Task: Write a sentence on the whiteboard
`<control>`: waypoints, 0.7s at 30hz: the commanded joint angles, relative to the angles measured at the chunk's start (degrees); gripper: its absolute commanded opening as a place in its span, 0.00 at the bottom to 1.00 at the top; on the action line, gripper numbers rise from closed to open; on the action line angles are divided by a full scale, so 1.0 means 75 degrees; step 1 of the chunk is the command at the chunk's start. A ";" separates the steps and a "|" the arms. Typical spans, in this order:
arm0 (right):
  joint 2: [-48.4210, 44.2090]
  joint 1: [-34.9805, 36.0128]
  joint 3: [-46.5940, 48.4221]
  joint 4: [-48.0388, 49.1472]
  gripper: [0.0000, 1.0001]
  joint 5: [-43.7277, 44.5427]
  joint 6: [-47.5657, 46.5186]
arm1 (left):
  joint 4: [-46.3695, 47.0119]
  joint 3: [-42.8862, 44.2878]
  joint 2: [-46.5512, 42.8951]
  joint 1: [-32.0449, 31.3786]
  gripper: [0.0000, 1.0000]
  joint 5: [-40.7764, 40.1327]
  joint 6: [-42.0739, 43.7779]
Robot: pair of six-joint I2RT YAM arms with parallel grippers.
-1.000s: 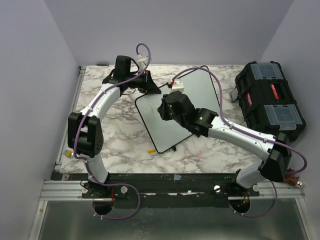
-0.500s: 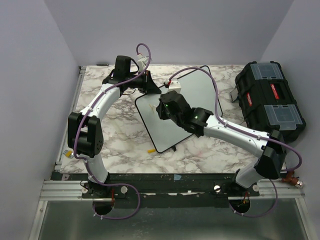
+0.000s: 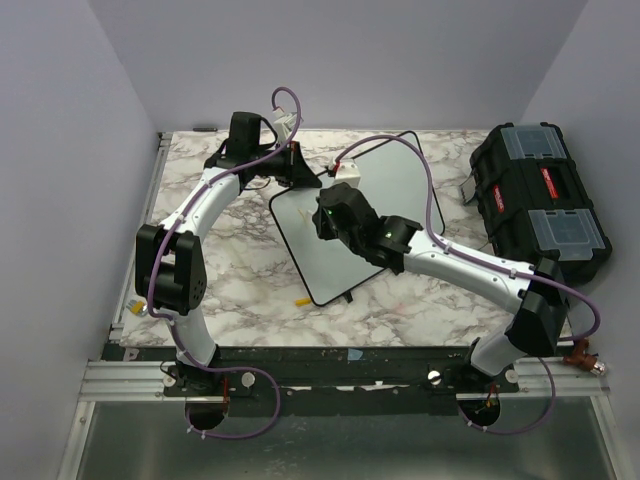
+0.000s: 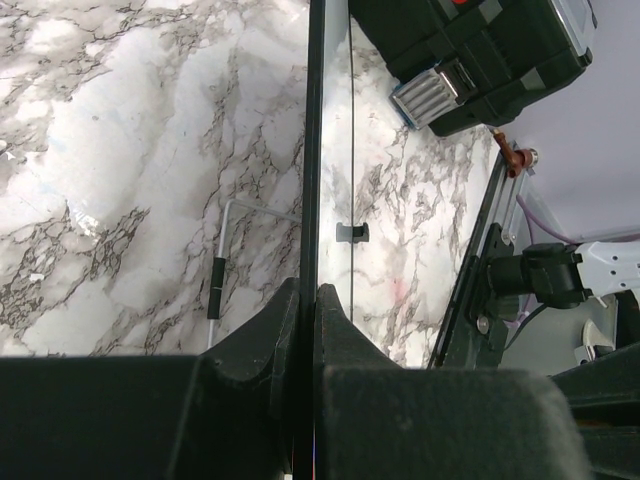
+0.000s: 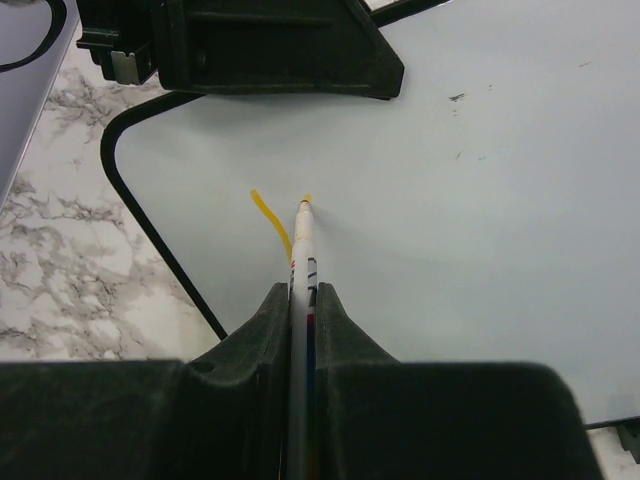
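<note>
We see the marbled worktop (image 3: 240, 270) carrying the whiteboard (image 3: 305, 250), which is propped up at a slant and skewed, one corner towards the arms. A black toolbox (image 3: 540, 200) sits well apart at the right.

The left hand (image 4: 308, 300) is closed on the whiteboard's thin far-left edge. We judge this is to pin it so that it cannot slide under the pen's push.

The right hand (image 5: 300, 300) is clamped narrowly on a marker (image 5: 300, 245), which runs straight out between the fingers. Its tip is down on the white surface near that held corner, a sensible place for a first line.

Of the sentence, we can make out only one short yellow stroke (image 5: 268, 213) just beside the tip, so we reckon the writing is barely begun.

A small yellow piece (image 3: 302, 299), perhaps the cap, lies on the worktop beside the board's near-left rim.
</note>
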 commanded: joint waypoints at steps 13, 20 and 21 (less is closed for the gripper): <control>0.0075 -0.0016 -0.0431 0.0082 0.01 -0.0888 0.0226 | 0.0280 -0.0009 0.0014 -0.0059 0.00 -0.0130 0.0518; 0.0105 -0.0019 -0.0541 0.0042 0.01 -0.0633 0.0180 | 0.0278 -0.0008 0.0004 -0.0058 0.00 -0.0130 0.0524; 0.0103 -0.0025 -0.0544 0.0036 0.01 -0.0591 0.0179 | 0.0268 0.0001 0.0004 -0.0053 0.00 -0.0130 0.0530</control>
